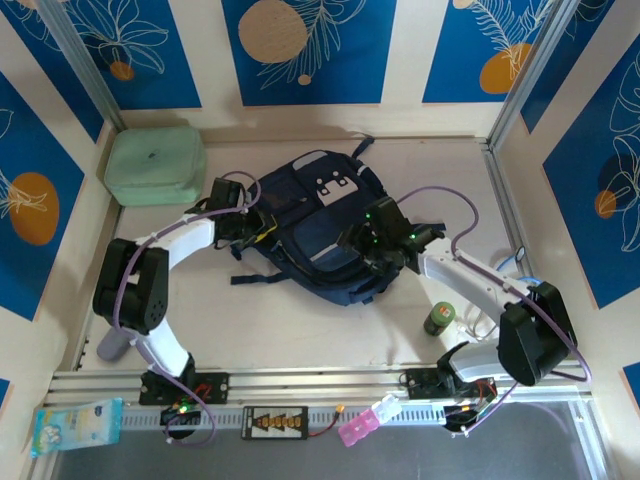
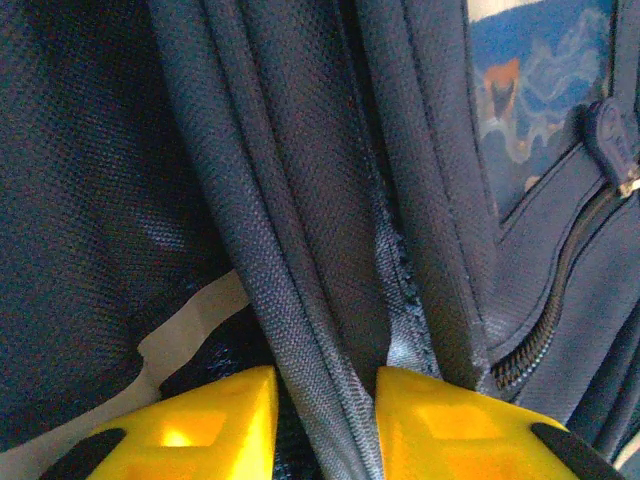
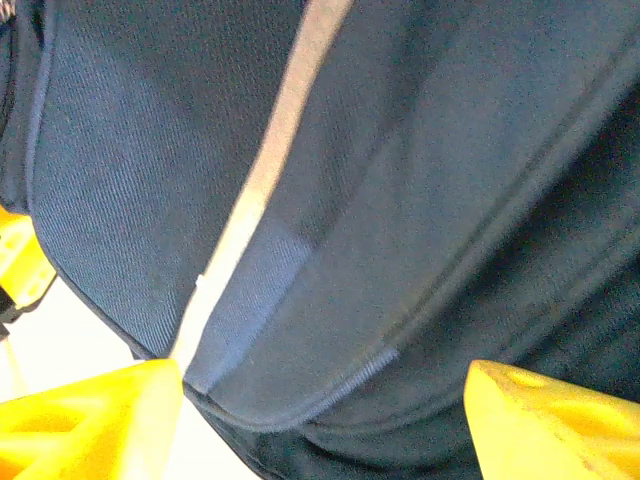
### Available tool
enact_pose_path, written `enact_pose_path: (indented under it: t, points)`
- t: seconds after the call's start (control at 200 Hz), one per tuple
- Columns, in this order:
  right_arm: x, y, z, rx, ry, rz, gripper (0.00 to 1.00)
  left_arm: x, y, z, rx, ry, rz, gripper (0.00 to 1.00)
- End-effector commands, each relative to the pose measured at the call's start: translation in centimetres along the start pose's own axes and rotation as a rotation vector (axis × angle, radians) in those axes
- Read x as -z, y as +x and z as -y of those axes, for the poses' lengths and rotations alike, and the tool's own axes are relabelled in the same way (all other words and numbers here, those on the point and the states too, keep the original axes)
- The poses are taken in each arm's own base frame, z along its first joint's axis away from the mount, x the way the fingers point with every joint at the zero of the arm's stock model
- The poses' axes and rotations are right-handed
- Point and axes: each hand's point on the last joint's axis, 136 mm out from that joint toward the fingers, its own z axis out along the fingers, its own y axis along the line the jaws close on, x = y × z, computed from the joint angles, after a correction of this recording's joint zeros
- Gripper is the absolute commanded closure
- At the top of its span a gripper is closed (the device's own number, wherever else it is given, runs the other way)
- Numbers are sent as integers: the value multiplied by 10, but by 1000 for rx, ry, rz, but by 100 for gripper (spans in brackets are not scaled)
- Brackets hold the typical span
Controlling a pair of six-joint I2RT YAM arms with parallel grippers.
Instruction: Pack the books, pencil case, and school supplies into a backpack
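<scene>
left jaws around backpack (image 2: 300, 250) fold

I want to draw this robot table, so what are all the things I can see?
backpack: one, navy, middle of the table, between the arms.
case: one, mint-green, back left corner.
bottle: one, small, green, beside the right arm.
packet: one, pale blue, near left edge.
pink clip: one, on the front rail.
arms: two, white and black, left arm, right arm.
left fingers: yellow, shut on a backpack fold.
right fingers: yellow, open, by the backpack's pale stripe.
</scene>
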Motion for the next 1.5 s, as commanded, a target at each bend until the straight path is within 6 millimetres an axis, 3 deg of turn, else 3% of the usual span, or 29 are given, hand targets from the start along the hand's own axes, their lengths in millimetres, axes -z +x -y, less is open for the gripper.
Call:
enact_pose_path:
  t: [0.0, 0.22, 0.335, 0.745, 0.87, 0.96, 1.13, 1.18, 1.315, 1.495]
  points:
    - [-2, -12, -17, 27, -44, 9, 26, -3, -15, 13, 10, 62, 28, 73]
    - [-22, -22, -1, -37, 6, 3, 29, -5, -17, 19, 25, 92, 21, 87]
    - [-28, -33, 2, -39, 21, 25, 29, -2, -16, 22, 31, 104, 22, 100]
    - [-29, -133, -53, 108, -157, 129, 35, 33, -8, 42, 260, 279, 86, 100]
    - [-34, -146, -50, 138, -134, 115, 34, 38, -6, 57, 272, 323, 76, 100]
    - [-23, -149, -38, 138, -39, 134, 34, 37, -5, 64, 275, 336, 62, 100]
    - [23, -130, -22, 224, 149, 211, 33, 35, -7, 70, 293, 356, 65, 100]
    - [31, -112, -29, 270, 160, 199, 33, 35, -6, 71, 294, 360, 62, 100]
    - [35, -63, -41, 311, 219, 173, 37, 33, -5, 72, 296, 369, 59, 100]
    - [15, 5, -82, 314, 118, 93, 47, 32, -1, 70, 280, 363, 49, 100]
